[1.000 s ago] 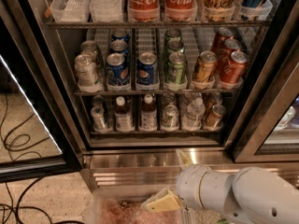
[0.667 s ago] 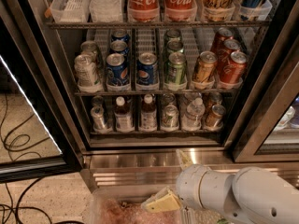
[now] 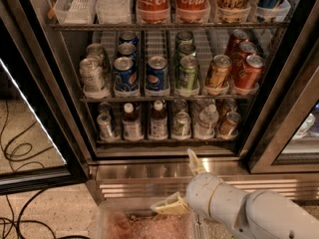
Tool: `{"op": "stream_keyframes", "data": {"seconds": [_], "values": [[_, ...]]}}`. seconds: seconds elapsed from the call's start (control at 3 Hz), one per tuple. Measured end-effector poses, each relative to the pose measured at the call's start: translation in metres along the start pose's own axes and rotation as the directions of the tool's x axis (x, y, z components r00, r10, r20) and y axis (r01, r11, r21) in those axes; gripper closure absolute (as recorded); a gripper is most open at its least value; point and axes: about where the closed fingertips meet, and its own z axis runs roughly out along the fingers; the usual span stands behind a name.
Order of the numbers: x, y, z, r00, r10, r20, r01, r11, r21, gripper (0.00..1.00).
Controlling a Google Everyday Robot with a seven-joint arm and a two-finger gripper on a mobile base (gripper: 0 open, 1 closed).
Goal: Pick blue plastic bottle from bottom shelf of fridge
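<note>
Fridge (image 3: 144,172) stands open — jaws spread wide, empty, below the bottom shelf (image 3: 164,141).

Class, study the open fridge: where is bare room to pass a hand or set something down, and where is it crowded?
Bare: the steel ledge between the bottom shelf rail and the pincer, open, low in front; also the middle-rack lane behind the lone Pepsi can. Crowded: every bottom-shelf lane holds a can or bottle.
</note>
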Motion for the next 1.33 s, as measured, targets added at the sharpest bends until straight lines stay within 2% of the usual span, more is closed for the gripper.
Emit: {"op": "stream_keyframes", "data": {"seconds": [0.33, 0.67, 1.0, 1.33], "values": [[0.005, 0.005, 0.012, 0.999, 0.008, 0.042, -0.008, 1.0, -0.005, 0.0], [0.005, 0.005, 0.012, 0.999, 0.008, 0.042, -0.008, 1.0, -0.005, 0.0], [0.029, 0.023, 0.004, 0.999, 0.0, 0.045, 0.0, 1.0, -0.002, 0.0], [0.102, 0.093, -0.011, 0.994, -0.108, 0.032, 0.108, 0.9941, 0.003, 0.0]]}}
